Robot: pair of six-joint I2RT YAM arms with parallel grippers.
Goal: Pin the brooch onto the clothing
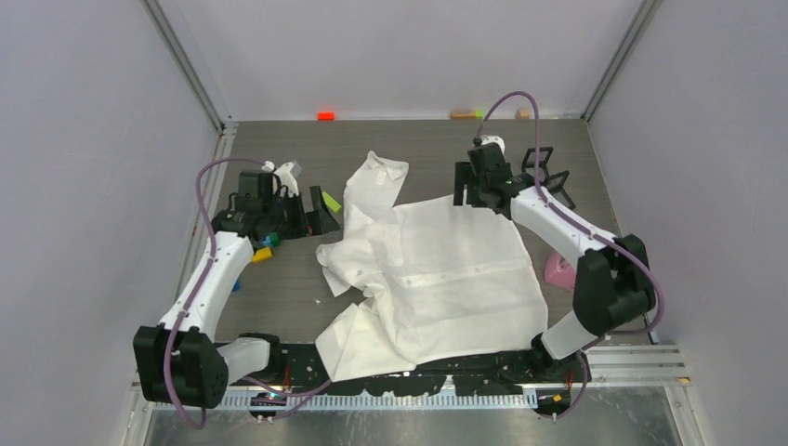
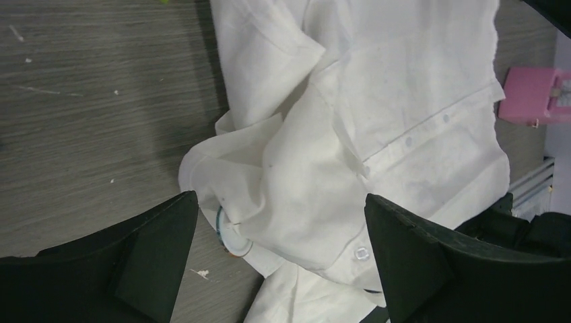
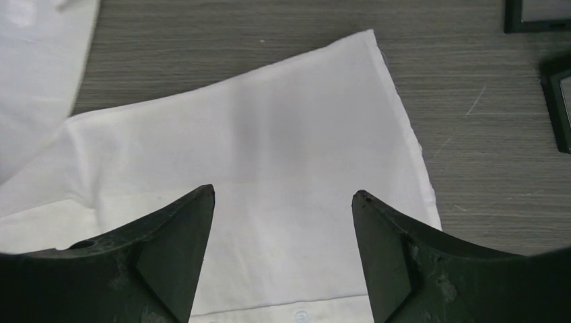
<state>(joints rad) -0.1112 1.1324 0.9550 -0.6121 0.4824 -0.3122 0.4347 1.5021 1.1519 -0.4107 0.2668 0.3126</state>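
The white shirt [image 1: 437, 269] lies crumpled and unevenly spread in the middle of the table, collar toward the left. It also shows in the left wrist view [image 2: 377, 114] and the right wrist view [image 3: 256, 155]. In the left wrist view a round white disc with a teal rim, seemingly the brooch [image 2: 227, 237], peeks out from under a shirt fold. My left gripper [image 1: 321, 212] [image 2: 279, 196] is open and empty, hovering at the shirt's left edge. My right gripper [image 1: 462, 190] [image 3: 283, 192] is open and empty above the shirt's far right corner.
A pink object [image 1: 560, 269] [image 2: 535, 94] sits right of the shirt. A black stand [image 1: 548, 177] is to the right of the right gripper. Small coloured blocks [image 1: 263, 251] lie by the left arm. A red block [image 1: 325, 115] and wooden blocks [image 1: 462, 113] line the back edge.
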